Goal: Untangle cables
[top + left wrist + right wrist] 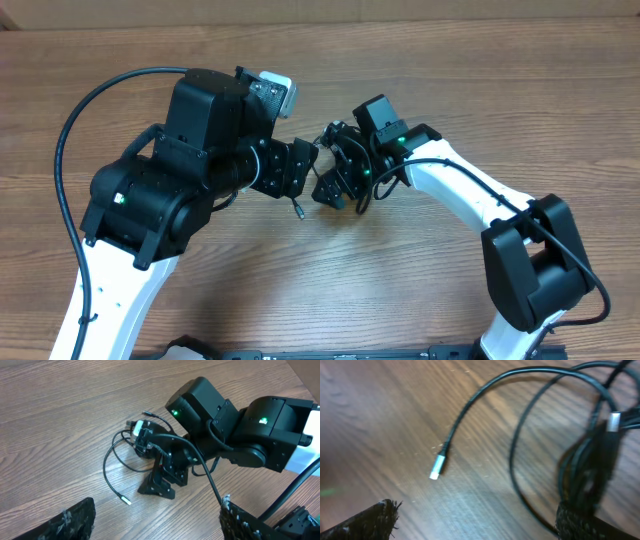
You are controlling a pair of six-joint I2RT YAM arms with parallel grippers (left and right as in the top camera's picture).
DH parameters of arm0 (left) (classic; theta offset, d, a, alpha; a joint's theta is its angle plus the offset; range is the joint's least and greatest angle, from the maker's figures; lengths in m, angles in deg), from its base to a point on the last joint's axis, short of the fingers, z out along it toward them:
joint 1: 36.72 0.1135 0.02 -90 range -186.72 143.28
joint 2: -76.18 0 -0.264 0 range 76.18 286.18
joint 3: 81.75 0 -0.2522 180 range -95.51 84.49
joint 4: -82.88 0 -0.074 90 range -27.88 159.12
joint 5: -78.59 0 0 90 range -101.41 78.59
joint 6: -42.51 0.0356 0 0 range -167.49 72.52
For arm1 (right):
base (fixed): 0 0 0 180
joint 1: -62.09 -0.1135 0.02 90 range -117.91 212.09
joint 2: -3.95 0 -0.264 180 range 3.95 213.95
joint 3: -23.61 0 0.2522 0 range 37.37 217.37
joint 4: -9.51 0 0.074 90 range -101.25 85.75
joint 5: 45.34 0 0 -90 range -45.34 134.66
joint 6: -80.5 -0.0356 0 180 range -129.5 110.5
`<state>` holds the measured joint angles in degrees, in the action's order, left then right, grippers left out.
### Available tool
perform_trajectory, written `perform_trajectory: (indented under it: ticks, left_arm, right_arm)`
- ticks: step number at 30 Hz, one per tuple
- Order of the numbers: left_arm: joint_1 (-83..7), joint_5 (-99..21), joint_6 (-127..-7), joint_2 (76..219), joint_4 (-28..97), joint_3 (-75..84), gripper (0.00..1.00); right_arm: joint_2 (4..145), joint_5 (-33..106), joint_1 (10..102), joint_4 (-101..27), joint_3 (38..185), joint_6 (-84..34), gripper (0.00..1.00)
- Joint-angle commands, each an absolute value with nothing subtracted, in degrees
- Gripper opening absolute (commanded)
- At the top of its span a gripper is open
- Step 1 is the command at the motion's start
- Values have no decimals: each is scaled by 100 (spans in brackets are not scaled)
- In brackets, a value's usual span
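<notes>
The cables [141,440] are thin black wires bunched in a small knot on the wooden table, with a loop and a silver-tipped plug end [125,501] trailing toward me. My left gripper [157,522] hovers open, well short of them, with only bare wood between its fingers. My right gripper [336,172] is at the bundle. In the right wrist view it [475,522] stands open, the cables [592,467] bunched against its right finger [580,524] and a loose plug end [436,467] lying ahead. From overhead the two grippers face each other closely, with a plug end [298,211] just below them.
The left arm's thick black hose [75,130] arcs over the table's left side. The right arm's white link [465,190] crosses the right side. Bare wooden table [500,80] lies all round.
</notes>
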<state>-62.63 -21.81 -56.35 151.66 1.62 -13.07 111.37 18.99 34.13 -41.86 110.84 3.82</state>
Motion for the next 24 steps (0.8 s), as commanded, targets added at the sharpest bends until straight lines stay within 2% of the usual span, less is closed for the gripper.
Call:
perform_trajectory:
  ticks: [1, 12, 24]
  left_arm:
    - [-6300, -2104, -5626, 15105, 179, -1416, 79]
    - [-6300, -2030, -5628, 15105, 184, -1416, 83]
    - [-6300, -2019, -5628, 15105, 76, -1416, 83]
  right_arm:
    - [11146, 2376, 3605, -4136, 11031, 384, 100]
    - [11146, 2268, 4329, -4435, 11427, -29, 100]
    - [11144, 2572, 4451, -5543, 12811, -29, 100]
